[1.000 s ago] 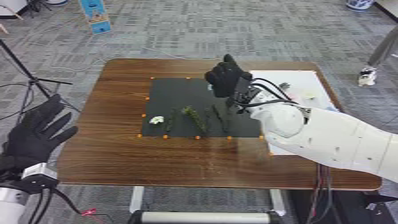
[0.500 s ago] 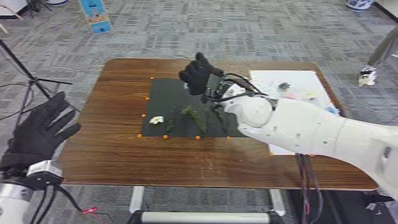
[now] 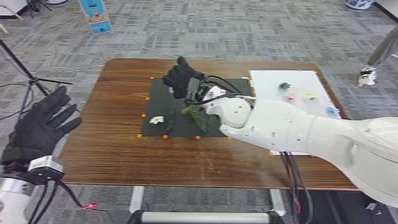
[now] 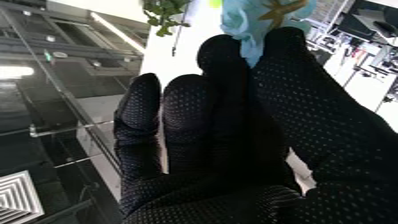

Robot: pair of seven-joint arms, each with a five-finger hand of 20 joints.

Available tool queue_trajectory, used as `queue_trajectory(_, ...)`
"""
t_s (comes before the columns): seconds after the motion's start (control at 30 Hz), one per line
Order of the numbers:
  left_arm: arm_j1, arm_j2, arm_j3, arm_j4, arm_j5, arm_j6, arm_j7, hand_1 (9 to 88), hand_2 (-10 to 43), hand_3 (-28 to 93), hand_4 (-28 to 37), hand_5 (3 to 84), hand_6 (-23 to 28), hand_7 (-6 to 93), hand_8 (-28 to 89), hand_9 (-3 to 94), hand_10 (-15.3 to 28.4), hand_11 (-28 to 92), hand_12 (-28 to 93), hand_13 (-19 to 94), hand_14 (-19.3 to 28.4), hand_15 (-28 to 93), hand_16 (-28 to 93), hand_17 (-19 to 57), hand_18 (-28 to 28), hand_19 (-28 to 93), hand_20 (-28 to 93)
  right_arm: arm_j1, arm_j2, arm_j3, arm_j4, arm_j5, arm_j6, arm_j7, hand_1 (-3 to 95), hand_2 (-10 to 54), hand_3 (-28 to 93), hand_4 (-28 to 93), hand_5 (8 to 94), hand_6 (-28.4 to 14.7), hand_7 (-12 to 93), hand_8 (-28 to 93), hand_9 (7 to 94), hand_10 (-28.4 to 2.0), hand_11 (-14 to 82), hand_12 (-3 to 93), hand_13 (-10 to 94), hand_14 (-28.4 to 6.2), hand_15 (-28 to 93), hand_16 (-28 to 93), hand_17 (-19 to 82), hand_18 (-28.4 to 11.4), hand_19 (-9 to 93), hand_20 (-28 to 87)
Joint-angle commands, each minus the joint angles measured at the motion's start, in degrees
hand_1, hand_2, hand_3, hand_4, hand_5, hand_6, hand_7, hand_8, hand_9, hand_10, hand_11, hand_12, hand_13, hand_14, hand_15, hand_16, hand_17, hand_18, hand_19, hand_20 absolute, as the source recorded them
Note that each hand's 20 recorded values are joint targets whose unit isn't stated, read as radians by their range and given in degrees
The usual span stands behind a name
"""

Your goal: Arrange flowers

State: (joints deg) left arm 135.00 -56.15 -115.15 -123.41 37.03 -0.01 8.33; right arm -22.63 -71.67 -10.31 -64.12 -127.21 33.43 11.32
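The arranging looks partly done. On the brown wooden table (image 3: 133,160), the black rectangular sheet (image 3: 157,106) carries a small white flower (image 3: 156,120) near its left edge, a thin dark-green stem (image 3: 169,120) just beside it, and a fuller green leafy stem (image 3: 196,118) to the right of that. The right arm covers part of the sheet, so I cannot tell what else lies there

The right hand (image 3: 179,79) is above the sheet's far part, with a pale blue petalled flower with a brown star-shaped centre (image 4: 274,11) pinched between its thumb and fingers (image 4: 224,65). That flower is in the hand and has not been laid down; setting it among the stems would seem the step in hand

Over on the white sheet (image 3: 266,77), to the right, wait a small dark bloom (image 3: 284,86), a pink one (image 3: 290,97), a pale yellow one (image 3: 311,94) and a blue one (image 3: 331,110). If they are all meant for the arrangement, a good share of the work remains, perhaps more than half the blooms. The left hand (image 3: 37,127) is at the table's left side, its fingers loosely extended and holding nothing
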Motion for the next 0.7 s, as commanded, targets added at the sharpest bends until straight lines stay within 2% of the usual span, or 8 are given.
queue_trajectory(0.03,0.0,0.44,-0.34,-0.47,0.43,-0.93,0.73,28.6,-9.5,57,-28.3,22.6,1.6,15.3,-9,16.5,8.2,10,18,13,12.5,9,4,-12.2,19.6,36,7,-0.4,-3.7,0.6,3.9,-2.1,0.0,-0.4,50.7,-9.5,78,-28,73.0,6.0,47,-6,70.4,-6.7,34.5,61.6,57,-6.2,71,52,26,-16.7,74,53)
queue_trajectory(0.23,-0.6,0.72,-0.11,-0.31,0.58,-1.64,0.93,28.4,-9.5,58,-28.3,22.6,1.7,15.3,-9,16.5,8.3,10,18,13,12.5,9,4,-12.2,19.5,36,7,-1.2,-4.6,0.5,5.3,-2.9,-1.0,0.6,50.4,-9.5,78,-28,73.1,6.2,46,-6,70.1,-6.6,34.7,61.2,57,-6.2,71,52,26,-16.8,74,53)
queue_trajectory(0.27,-0.4,0.62,-0.23,-0.49,0.55,-1.59,0.75,28.5,-9.5,58,-28.3,22.7,1.7,15.2,-9,16.5,8.3,10,18,13,12.5,9,4,-12.2,19.5,36,7,-2.1,-4.6,1.7,5.4,-3.7,-1.8,0.1,50.4,-9.5,78,-28,73.1,6.3,46,-6,70.1,-6.6,34.8,61.3,57,-6.2,71,52,26,-16.8,74,53)
queue_trajectory(0.4,-1.1,0.85,0.13,-0.14,0.64,-2.01,0.88,28.6,-9.5,57,-28.3,22.7,1.6,15.4,-9,16.6,8.2,10,18,13,12.5,9,4,-12.2,19.5,36,7,-2.4,-4.8,1.7,5.9,-4.0,-2.4,0.1,50.4,-9.5,78,-28,73.3,6.3,46,-6,70.0,-6.7,34.8,61.2,57,-6.2,71,52,26,-16.7,74,53)
queue_trajectory(0.47,-1.7,1.02,0.40,0.03,0.60,-1.96,0.52,28.4,-9.5,58,-28.3,22.7,1.6,15.4,-9,16.6,8.2,10,18,13,12.5,9,4,-12.2,19.5,36,7,-2.7,-5.0,1.6,6.4,-4.3,-2.8,0.0,50.4,-9.5,79,-28,73.3,6.3,46,-6,69.8,-6.8,34.8,61.3,57,-6.3,71,52,26,-16.7,74,54)
queue_trajectory(0.5,-2.1,0.74,0.49,0.13,0.85,-2.14,0.27,28.5,-9.5,58,-28.3,22.7,1.6,15.4,-9,16.6,8.2,10,18,13,12.5,9,4,-12.2,19.5,36,7,-3.1,-5.1,2.0,6.6,-4.5,-3.2,-0.2,50.3,-9.5,79,-28,73.4,6.3,46,-6,69.7,-6.7,34.8,61.3,57,-6.3,71,52,26,-16.7,74,53)
queue_trajectory(0.53,-2.1,1.42,0.74,0.22,0.39,-1.82,0.73,28.6,-9.5,57,-28.3,22.6,1.6,15.4,-9,16.5,8.3,10,18,13,12.5,9,4,-12.2,19.5,36,7,-3.5,-5.1,2.7,6.6,-4.9,-3.9,-0.6,50.3,-9.5,79,-28,73.4,6.4,46,-6,69.6,-6.7,34.7,61.3,57,-6.3,71,52,26,-16.7,74,53)
queue_trajectory(0.7,-3.3,1.84,1.27,0.66,0.50,-2.40,0.34,28.4,-9.5,58,-28.3,22.6,1.6,15.5,-9,16.6,8.2,10,18,13,12.5,9,4,-12.2,19.5,36,7,-3.9,-5.6,2.1,7.7,-5.1,-4.2,-0.2,49.9,-9.5,79,-28,73.5,6.5,45,-7,69.2,-6.8,34.2,61.1,57,-6.3,71,52,25,-16.7,74,54)
